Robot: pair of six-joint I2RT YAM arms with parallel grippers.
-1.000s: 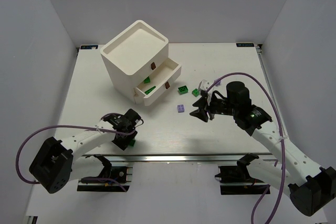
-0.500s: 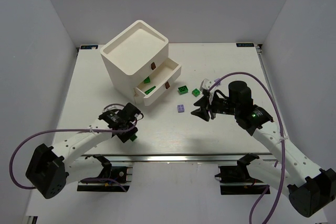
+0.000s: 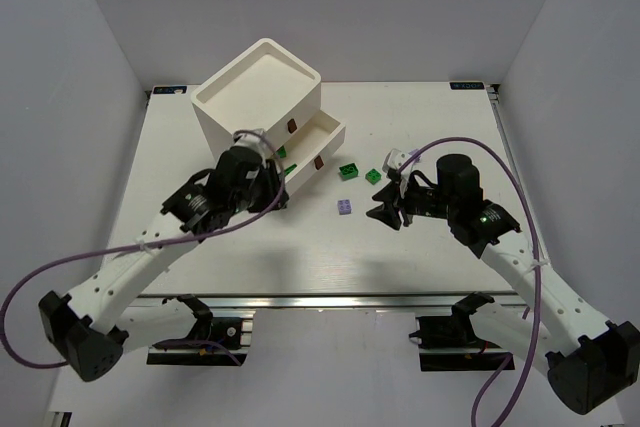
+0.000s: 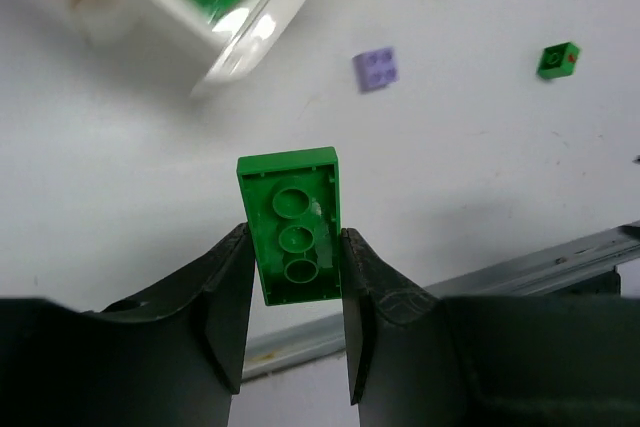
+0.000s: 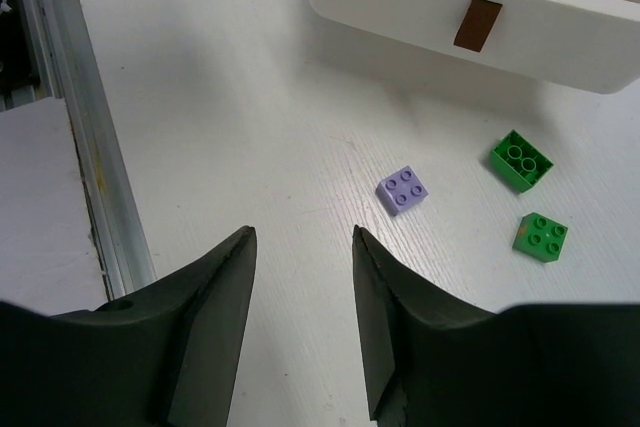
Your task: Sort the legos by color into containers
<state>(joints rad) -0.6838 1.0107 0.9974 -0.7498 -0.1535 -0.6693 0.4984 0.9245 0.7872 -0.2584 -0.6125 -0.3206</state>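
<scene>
- The white tabletop (image 3: 440, 117) under my arms carries the white cabinet (image 3: 258, 107), which stands cornerwise to its edges.
- A pale purple brick (image 3: 345, 207) lies studs up in front of the cabinet's pulled-out drawer (image 3: 318, 137), clear of it.
- A green brick (image 3: 349, 170) lies near the drawer, hollow underside up.
- A second green brick (image 3: 373, 176) sits just beside it on the side away from the cabinet, studs up.
- My left wrist view shows a third green brick (image 4: 561, 59), farther from the cabinet than the purple one.

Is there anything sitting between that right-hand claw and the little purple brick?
No. In the right wrist view, only bare white table separates the open right gripper from the purple brick. Nothing else lies in that stretch.
</scene>
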